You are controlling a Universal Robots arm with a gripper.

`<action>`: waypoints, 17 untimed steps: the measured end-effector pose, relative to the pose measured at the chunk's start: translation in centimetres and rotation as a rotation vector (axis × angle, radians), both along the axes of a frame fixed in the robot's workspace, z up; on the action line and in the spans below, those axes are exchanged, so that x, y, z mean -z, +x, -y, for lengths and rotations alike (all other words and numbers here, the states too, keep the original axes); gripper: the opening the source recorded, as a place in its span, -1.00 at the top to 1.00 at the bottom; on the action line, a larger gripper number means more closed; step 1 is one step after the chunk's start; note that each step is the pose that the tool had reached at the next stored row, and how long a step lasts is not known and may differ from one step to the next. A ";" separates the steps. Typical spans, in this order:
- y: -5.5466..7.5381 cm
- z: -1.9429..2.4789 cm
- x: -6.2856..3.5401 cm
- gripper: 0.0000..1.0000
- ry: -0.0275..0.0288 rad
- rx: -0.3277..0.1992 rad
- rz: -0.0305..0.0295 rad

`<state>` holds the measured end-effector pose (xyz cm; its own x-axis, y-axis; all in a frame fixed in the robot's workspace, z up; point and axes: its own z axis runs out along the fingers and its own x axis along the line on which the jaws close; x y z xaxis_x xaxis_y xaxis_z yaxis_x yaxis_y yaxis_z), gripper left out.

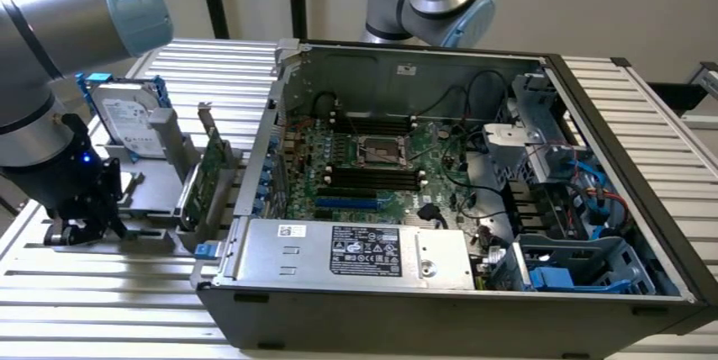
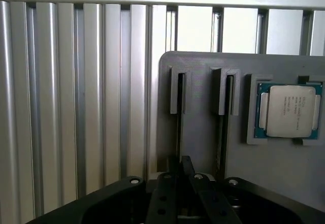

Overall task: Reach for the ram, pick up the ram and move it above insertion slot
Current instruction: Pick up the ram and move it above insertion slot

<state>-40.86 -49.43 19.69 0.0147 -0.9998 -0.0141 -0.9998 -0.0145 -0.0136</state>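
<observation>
The ram is judged to be the thin dark edge standing upright in one guide of the grey fixture plate. A second, similar edge stands in the neighbouring guide, and the two cannot be told apart with certainty.

1. The gripper hangs directly over the middle of this edge, low above the plate. The claw is closed to a narrow gap.
2. The grasp likely calls for the claw centred on the stick's thickness, in line with the guide, bearing on the flat faces.
3. Any lift should probably run straight along the guide. A tilt could bind the stick in the guide.
4. The CPU lies in its pocket just beside the guides; contact with it should be avoided.

The plate rests on a slatted aluminium table. In the exterior view, a hard drive and an expansion card stand near the gripper. Beyond them, the open computer case shows the motherboard's black memory slots.

Printing is present on the CPU lid, the hard drive and the power supply label. None of it can be read.
</observation>
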 end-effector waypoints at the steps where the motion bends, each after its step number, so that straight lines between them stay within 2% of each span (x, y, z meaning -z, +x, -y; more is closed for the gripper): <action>1: 0.0 0.00 0.00 0.73 0.0001 0.000 0.0000; 17: 0.0 -0.01 -0.04 0.73 0.0003 0.004 0.0002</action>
